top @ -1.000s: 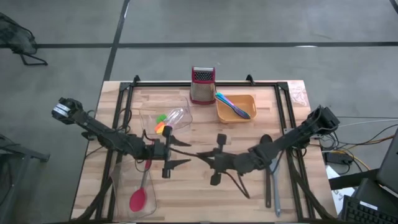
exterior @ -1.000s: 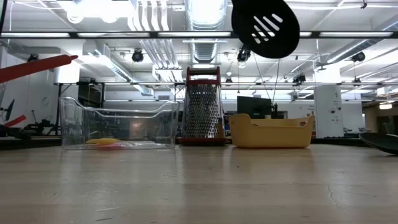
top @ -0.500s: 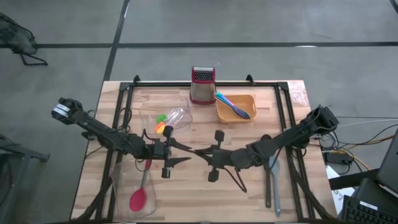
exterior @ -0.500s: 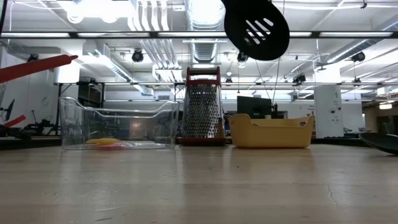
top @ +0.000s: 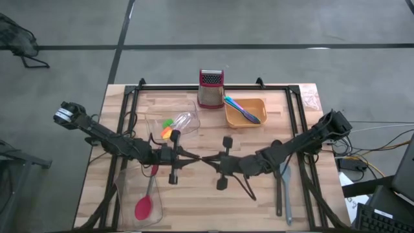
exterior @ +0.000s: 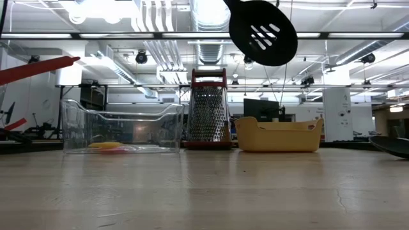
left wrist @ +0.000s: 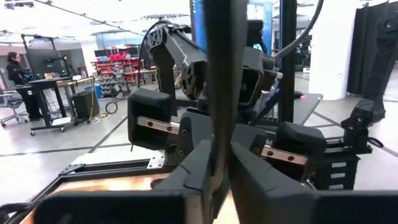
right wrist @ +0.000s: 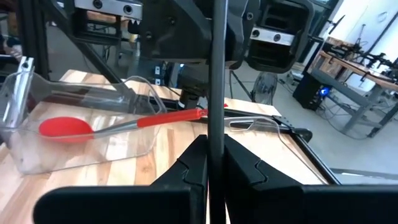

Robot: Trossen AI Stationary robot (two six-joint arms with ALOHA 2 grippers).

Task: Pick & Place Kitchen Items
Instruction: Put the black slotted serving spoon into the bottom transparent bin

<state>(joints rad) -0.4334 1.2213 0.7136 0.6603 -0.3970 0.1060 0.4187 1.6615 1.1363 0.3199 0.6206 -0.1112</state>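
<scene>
A black slotted spatula [exterior: 262, 32] hangs in the air over the middle of the table. Only its head shows in the low view, high above the tabletop. My left gripper [top: 194, 158] comes from the table's left and my right gripper [top: 209, 160] from the right. They meet tip to tip, both shut on the spatula's thin handle [left wrist: 219, 93]. A red-pink spoon [top: 146, 197] lies in a clear tub [top: 132, 213] at the near left. Orange, yellow and green pieces [top: 169, 127] lie in a second clear tub [top: 187, 120]. Blue and purple sticks [top: 244, 110] rest in the orange tray [top: 259, 120]. My left gripper pinches the spatula's handle [left wrist: 217, 134] between its two fingers. The fingers come level from the table's left and lie across the handle. The spatula is clear of the table. My right gripper pinches the same handle [right wrist: 215, 118] between its two fingers, level from the table's right and across the handle. It faces my left gripper closely. The spatula's head [exterior: 262, 32] hangs toward the near side, well above the table.
A steel box grater [top: 210, 87] with a red top stands at the far middle, beside the tray. A grey spatula [top: 284, 191] and a black spoon [top: 277, 147] lie at the right under my right arm. Bare wood lies at the near middle.
My left gripper has shut on the spatula's handle; its fingers stood wide apart a second ago. My right gripper has carried the spatula a little toward the table's left, up to my left gripper. In the low view the head has shifted left.
</scene>
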